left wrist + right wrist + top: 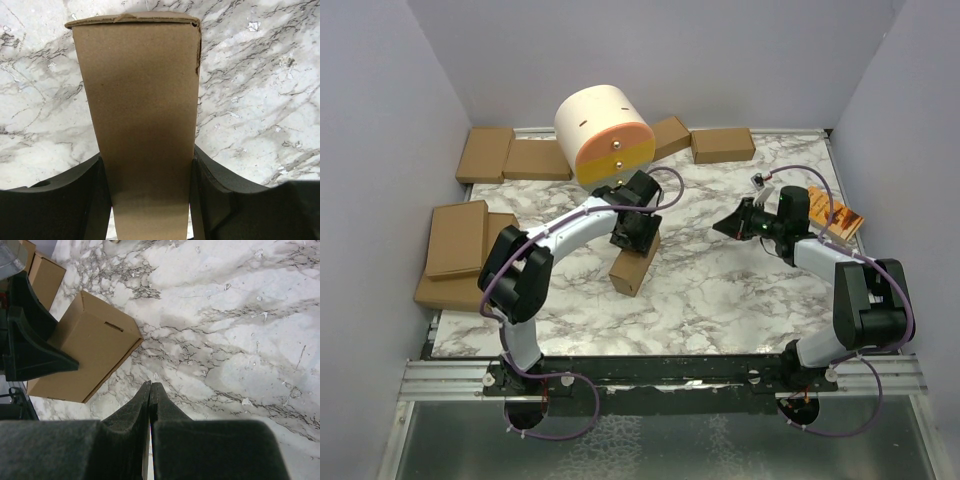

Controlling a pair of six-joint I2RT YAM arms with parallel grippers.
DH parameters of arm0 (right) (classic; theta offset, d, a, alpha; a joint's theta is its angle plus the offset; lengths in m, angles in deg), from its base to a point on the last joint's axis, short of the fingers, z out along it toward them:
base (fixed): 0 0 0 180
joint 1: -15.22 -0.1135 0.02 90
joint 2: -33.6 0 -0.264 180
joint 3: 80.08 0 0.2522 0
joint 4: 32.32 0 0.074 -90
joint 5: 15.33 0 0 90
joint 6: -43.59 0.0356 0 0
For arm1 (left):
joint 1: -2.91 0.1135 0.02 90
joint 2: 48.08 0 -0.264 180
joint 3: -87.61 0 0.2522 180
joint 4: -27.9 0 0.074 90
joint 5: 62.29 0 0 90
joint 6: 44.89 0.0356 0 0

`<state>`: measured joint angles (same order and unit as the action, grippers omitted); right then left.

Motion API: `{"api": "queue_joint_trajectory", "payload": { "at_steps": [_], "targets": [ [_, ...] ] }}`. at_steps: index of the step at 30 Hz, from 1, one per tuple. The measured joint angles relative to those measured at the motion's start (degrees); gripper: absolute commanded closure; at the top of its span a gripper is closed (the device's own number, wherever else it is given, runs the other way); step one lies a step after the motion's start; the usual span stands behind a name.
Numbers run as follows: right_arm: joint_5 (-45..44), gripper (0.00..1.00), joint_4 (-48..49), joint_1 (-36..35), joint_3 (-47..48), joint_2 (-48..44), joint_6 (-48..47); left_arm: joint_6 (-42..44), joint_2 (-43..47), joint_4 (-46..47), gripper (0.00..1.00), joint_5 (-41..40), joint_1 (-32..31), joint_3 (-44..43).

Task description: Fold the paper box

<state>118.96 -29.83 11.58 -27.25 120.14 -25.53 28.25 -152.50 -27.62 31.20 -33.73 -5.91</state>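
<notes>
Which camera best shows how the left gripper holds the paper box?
Left wrist: the paper box sits clamped between both fingers. Top external shows the left gripper covering its far end; right wrist shows it sideways, partly behind one finger.

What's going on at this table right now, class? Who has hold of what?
The left gripper is clamped on the paper box, which is already folded into a small closed box and rests on the marble table. The right gripper is shut and empty, hovering apart from the box on its right. Other ready-made boxes sit stacked at the table's left edge and along the back.
</notes>
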Motion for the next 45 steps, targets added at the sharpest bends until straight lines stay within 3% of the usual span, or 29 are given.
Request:
{"api": "queue_joint_trajectory", "payload": {
  "at_steps": [16,45],
  "targets": [
    [0.3,0.98,0.0,1.0,0.0,0.0,0.1,-2.3,-6.4,-7.3,0.79,-14.4,-7.4,-8.1],
    [1.0,0.99,0.0,2.3,0.0,-0.6,0.2,-2.3,-6.1,-6.7,0.78,-15.7,-7.6,-7.6]
  ]
}}
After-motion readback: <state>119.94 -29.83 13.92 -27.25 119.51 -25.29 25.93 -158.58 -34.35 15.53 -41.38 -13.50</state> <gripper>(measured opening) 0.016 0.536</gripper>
